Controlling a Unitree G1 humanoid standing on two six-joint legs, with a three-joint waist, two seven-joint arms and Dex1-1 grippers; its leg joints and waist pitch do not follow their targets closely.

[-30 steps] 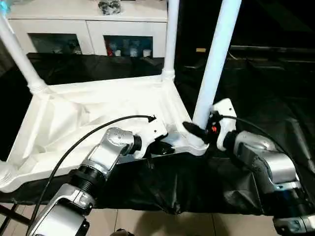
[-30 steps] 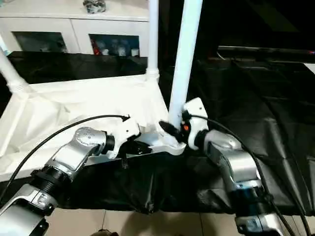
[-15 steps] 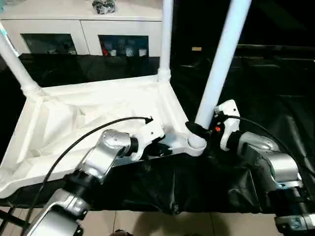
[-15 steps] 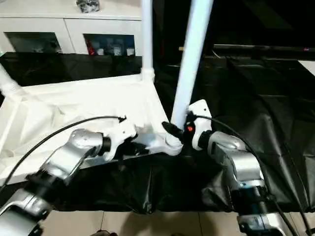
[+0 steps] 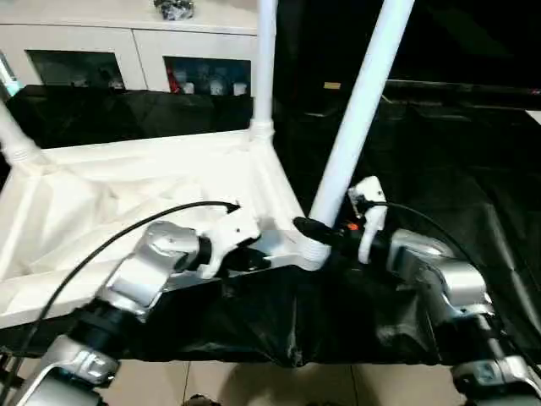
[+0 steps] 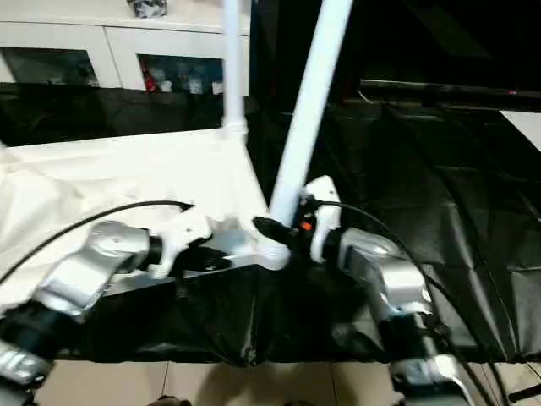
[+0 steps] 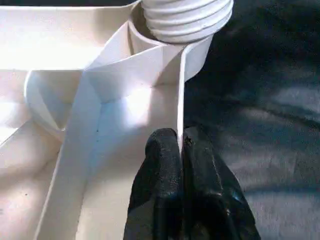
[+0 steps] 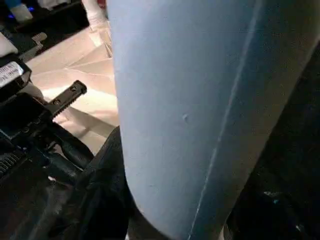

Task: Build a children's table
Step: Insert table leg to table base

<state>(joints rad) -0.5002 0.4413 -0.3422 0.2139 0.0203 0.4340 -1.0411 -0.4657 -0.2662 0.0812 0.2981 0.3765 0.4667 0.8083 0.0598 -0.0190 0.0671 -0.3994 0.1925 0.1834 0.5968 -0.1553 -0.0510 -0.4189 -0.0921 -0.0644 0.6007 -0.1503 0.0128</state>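
On a black sheet (image 5: pixel 439 161) spread over the work surface, the small white plastic children's table (image 5: pixel 127 194) lies upside down, its ribbed underside facing up and its round tapered legs rising from the corner sockets. The left gripper (image 7: pixel 181 145) has its two black fingers pressed together on the thin white rim (image 7: pixel 181 85) of the tabletop, one finger on each side of the wall, close to the ribbed corner socket (image 7: pixel 182 20). At that same near corner, the right gripper (image 5: pixel 317 230) is clamped around the base of a long white tapered leg (image 5: pixel 359 110), which leans away to the right as it rises from its socket. A second leg (image 5: pixel 265 59) stands upright at the far corner, and a third (image 5: pixel 13 139) shows at the far left. Behind the sheet stands a white cabinet with glass doors (image 5: pixel 135 59).
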